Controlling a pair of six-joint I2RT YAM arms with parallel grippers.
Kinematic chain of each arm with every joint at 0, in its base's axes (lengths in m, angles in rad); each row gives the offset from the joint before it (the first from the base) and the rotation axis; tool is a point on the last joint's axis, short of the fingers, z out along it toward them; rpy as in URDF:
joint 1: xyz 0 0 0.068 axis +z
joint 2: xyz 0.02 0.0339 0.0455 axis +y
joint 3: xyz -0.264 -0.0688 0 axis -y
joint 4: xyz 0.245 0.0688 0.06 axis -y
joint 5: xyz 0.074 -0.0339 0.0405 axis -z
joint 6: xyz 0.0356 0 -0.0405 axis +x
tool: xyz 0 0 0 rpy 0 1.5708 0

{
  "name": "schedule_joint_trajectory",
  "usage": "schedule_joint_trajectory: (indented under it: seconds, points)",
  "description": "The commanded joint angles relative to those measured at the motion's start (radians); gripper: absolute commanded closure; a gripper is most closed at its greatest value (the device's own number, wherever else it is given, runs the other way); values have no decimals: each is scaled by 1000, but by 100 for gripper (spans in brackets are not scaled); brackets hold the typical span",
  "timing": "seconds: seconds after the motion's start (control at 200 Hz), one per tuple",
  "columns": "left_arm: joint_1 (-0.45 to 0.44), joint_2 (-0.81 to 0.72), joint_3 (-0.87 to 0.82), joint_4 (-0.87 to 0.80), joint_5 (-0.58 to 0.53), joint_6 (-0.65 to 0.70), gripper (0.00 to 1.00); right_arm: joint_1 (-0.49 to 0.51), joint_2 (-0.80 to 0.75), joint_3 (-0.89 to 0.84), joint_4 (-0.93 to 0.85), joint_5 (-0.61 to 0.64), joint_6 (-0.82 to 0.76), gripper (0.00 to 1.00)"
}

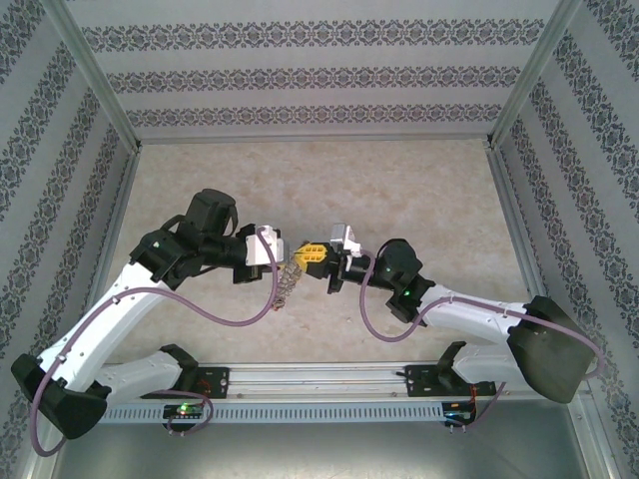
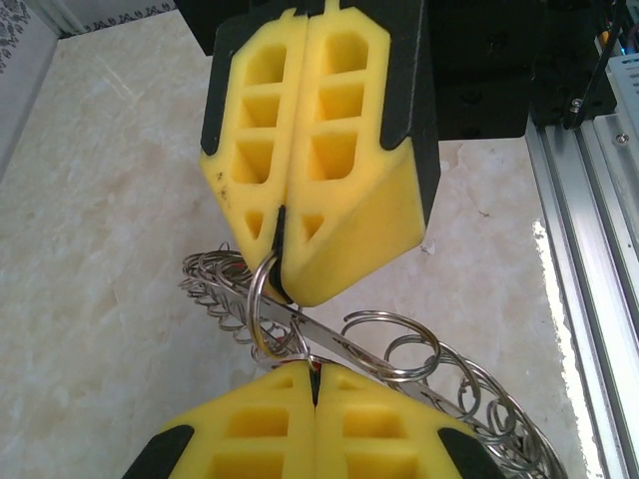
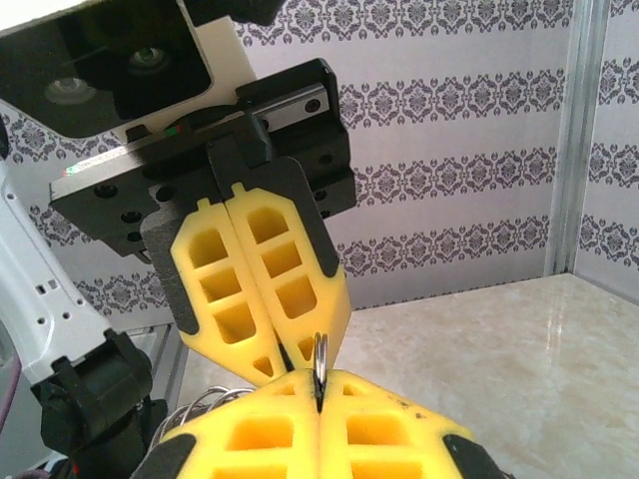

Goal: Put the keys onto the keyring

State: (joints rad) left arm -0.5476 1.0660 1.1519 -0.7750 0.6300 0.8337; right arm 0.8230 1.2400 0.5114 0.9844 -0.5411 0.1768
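My two grippers meet tip to tip above the middle of the table. The keyring (image 2: 262,304), a thin grey metal ring, stands between them. My left gripper (image 2: 316,374) is shut, with the ring's lower edge in its seam. My right gripper (image 3: 319,384) is shut on the same keyring (image 3: 319,351), seen edge-on. In the top view the left gripper (image 1: 282,259) and right gripper (image 1: 321,255) touch. A bundle of silver keys and wire loops (image 1: 287,282) hangs below them. A flat key blade (image 2: 353,345) runs off to the lower right among several loops (image 2: 479,399).
The marble-patterned table top (image 1: 399,190) is bounded by patterned walls on three sides. An aluminium rail (image 1: 319,377) runs along the near edge, and that rail (image 2: 589,249) lies close to the hanging bundle in the left wrist view.
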Motion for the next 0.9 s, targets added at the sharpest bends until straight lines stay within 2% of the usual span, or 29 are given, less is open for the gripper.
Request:
schedule_joint_trajectory:
  seconds: [0.0,0.315,0.664,0.899]
  points:
    - [3,-23,-11,25,34,-16,100,13,-15,29,62,28,-18,100]
    - [3,-23,13,13,-23,23,100,24,-43,40,-59,0,-74,100]
    - [-3,-2,8,-12,-177,146,100,24,-69,71,-216,-72,-106,100]
    - [-15,-20,-45,101,-130,215,100,24,-15,110,-229,-92,-57,100]
